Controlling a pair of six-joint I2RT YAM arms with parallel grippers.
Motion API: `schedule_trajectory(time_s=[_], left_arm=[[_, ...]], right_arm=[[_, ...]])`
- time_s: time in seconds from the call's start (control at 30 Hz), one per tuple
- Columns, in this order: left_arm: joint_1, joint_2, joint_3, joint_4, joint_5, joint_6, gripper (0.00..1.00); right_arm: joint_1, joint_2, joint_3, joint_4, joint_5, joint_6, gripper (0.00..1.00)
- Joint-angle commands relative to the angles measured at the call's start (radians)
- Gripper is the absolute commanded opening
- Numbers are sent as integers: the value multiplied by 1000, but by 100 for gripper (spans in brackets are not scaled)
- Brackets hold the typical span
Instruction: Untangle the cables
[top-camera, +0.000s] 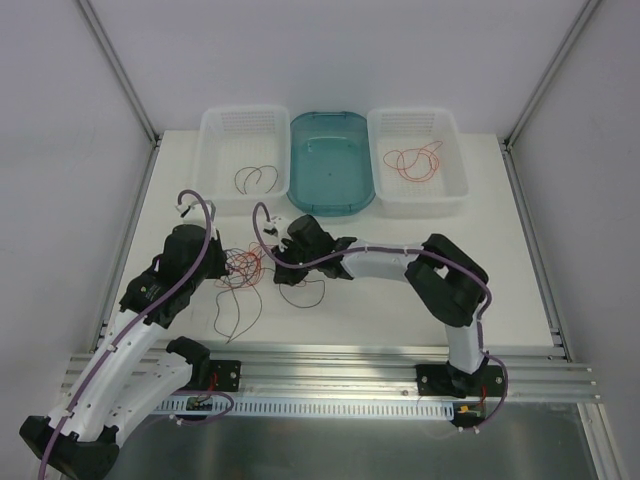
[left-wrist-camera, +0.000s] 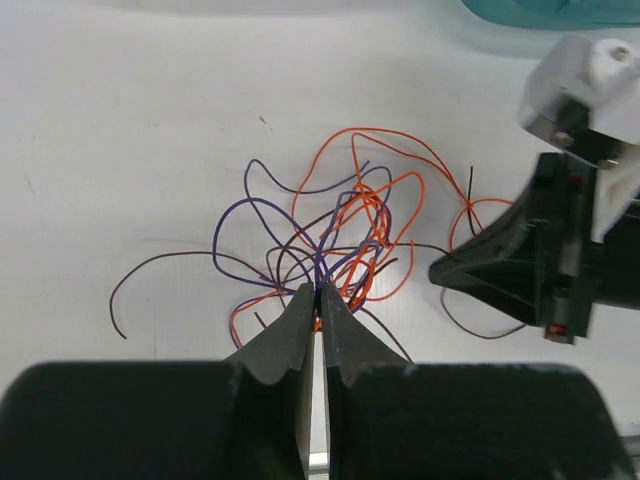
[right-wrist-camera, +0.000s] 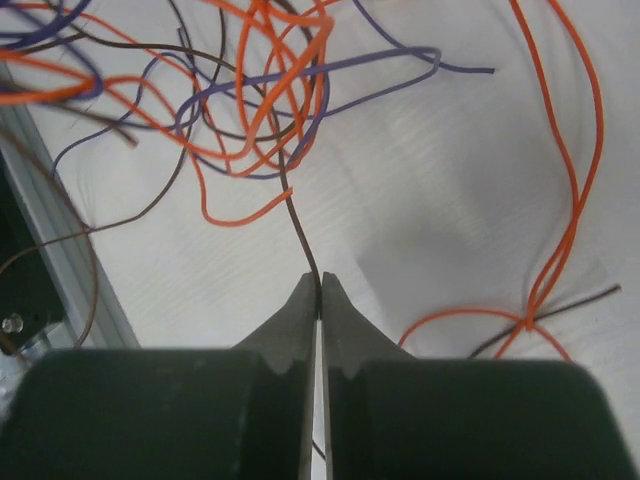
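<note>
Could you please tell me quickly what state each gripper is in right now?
Left gripper: closed, pinching strands of the tangle.
Right gripper: closed on a brown cable.

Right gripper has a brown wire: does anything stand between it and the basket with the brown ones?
No object visibly lies on the table between it and the left basket. But the brown wire in the right gripper runs into the orange and purple tangle, which the left gripper pinches.
</note>
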Motion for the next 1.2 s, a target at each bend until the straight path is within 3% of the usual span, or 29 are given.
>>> schedule_trajectory(time_s=[0.0, 0.2, 0.57, 0.9, 1.17], left_arm=[[10, -4, -7, 23, -59, -8, 0], [21, -9, -1, -3, -142, -13, 0], [53, 26, 10, -35, -207, -25, 0], [98, 66, 14, -64, -326, -45, 0], [171, 177, 62, -87, -397, -45, 0]], right_arm=[[-6, -189, -50, 2, -12, -52, 1], [-90, -560, -169, -170, 94, -82, 1], [-478, -1154, -223, -512, 214, -82, 1], [-886, -1259, -62, -754, 243, -62, 1], [-956, -1210, 160, -822, 286, -23, 1]])
